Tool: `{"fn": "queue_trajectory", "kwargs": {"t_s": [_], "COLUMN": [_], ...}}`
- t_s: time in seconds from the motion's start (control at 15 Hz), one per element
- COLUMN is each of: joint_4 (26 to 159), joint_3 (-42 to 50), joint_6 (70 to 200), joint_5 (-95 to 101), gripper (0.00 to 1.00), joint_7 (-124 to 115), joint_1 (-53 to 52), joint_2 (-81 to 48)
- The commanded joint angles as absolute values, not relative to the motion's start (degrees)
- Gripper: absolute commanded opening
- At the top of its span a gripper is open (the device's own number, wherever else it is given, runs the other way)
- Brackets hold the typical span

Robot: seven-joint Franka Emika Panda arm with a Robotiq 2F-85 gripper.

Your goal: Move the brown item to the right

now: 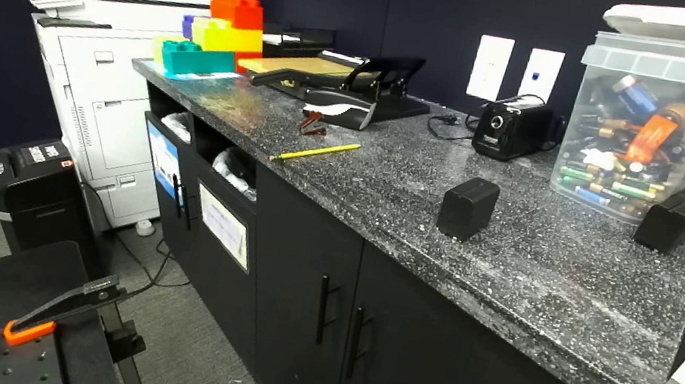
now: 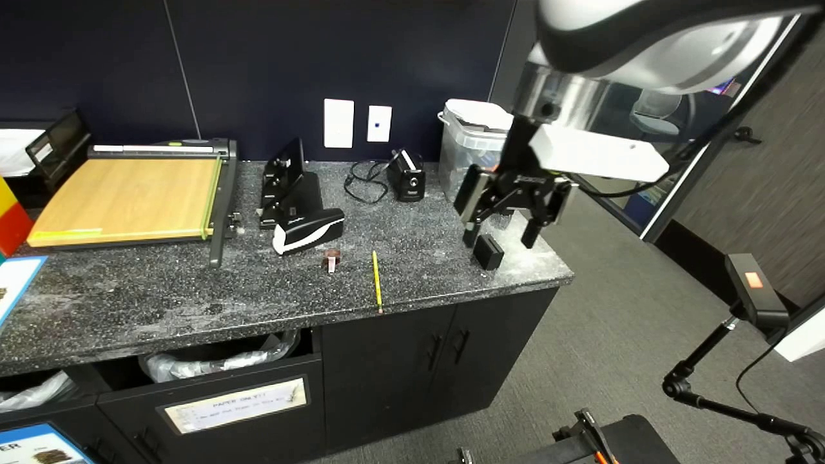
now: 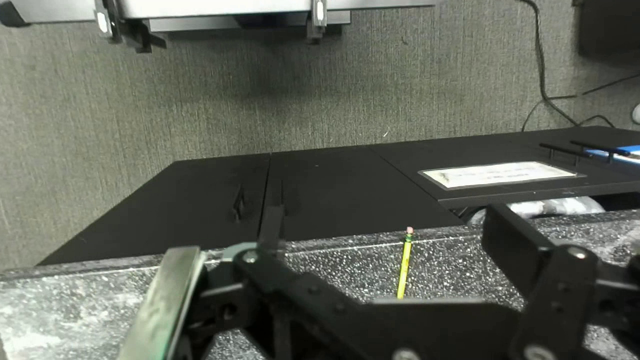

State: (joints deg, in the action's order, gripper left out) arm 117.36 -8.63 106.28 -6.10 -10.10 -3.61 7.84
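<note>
The brown item [image 2: 331, 255] is lying on the speckled counter [image 2: 412, 229], just beside the black-and-white stapler [image 2: 309, 231] and to one side of the yellow pencil [image 2: 377, 281], without touching the pencil. The gripper [image 2: 501, 234] is hanging well apart from it, in an exterior view over the end of the counter where the black block [image 2: 488, 252] is standing; its two fingers are standing wide from each other and are grasping nothing. By its forked form, the item is looking like a staple remover. If this is so, it is offering a light and stiff body, hardly fragile, but with a smooth shell that is perhaps inviting some slip. It is probably turning on a hinge, so a squeeze across the fork may be folding it instead of holding it. A safer hold is perhaps waiting near the joined end, from above, across the two side faces, with gentle force. Which way this end is pointing, the views are not showing clearly. The stapler is lying close, so the fingers should be coming down with care.
</note>
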Motion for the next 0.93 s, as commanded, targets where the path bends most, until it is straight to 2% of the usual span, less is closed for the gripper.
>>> {"fn": "queue_trajectory", "kwargs": {"t_s": [0.0,0.87], "joint_4": [105.8,66.3], "joint_3": [-10.8,-5.2], "joint_6": [108.6,114.2], "joint_5": [-3.0,5.2], "gripper": [1.00,1.00], "joint_7": [-15.1,-28.9], "joint_1": [-6.8,-21.9], "joint_2": [-5.7,-46.0]}}
